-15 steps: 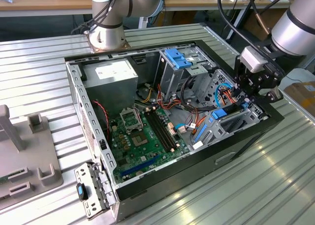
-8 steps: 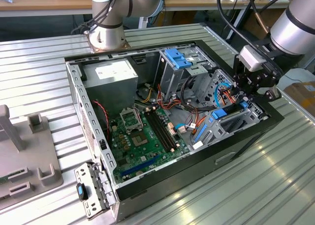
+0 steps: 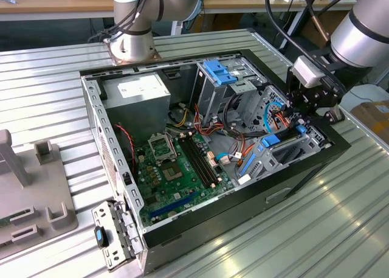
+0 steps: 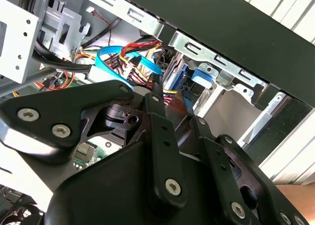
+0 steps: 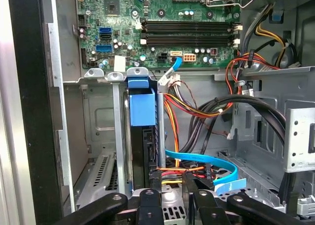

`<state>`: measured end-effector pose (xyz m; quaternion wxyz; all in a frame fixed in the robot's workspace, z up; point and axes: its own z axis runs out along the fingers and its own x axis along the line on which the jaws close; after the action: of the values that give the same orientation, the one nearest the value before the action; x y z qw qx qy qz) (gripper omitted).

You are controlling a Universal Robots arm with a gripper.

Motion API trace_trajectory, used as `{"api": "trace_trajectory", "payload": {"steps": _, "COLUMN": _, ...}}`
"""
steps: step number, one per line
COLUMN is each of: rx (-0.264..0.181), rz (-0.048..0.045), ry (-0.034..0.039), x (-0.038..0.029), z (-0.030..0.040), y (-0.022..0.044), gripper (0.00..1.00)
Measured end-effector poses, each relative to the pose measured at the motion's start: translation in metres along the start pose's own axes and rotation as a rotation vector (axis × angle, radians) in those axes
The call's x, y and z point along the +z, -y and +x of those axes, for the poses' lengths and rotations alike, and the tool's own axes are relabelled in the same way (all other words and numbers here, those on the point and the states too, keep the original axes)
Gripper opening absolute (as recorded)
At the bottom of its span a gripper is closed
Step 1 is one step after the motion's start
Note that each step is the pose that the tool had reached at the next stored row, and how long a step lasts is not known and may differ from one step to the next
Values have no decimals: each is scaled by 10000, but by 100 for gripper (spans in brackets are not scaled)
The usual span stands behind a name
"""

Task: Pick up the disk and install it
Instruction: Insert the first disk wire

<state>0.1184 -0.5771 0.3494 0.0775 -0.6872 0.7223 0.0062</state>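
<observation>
Surface: ribbed metal table (image 3: 48, 77) carrying an open computer case (image 3: 304, 174).
Disk: disk (image 5: 143, 109) stands on edge in a slot of the drive cage (image 3: 285, 153), at the case's corner on the exterior view's right; blue carrier visible in the first wrist view.
Gripper: gripper (image 3: 311, 101) hovers just above that cage; whether the jaws are open or closed, I cannot tell.
Nearby: blue cable (image 5: 206, 162), motherboard (image 3: 176, 171), power supply (image 3: 140, 95).
</observation>
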Motion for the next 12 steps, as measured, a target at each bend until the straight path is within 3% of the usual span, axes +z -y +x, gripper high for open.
{"api": "trace_trajectory", "payload": {"steps": 12, "rx": 1, "rz": -1, "ry": -1, "x": 32, "z": 7, "y": 32, "gripper": 31}}
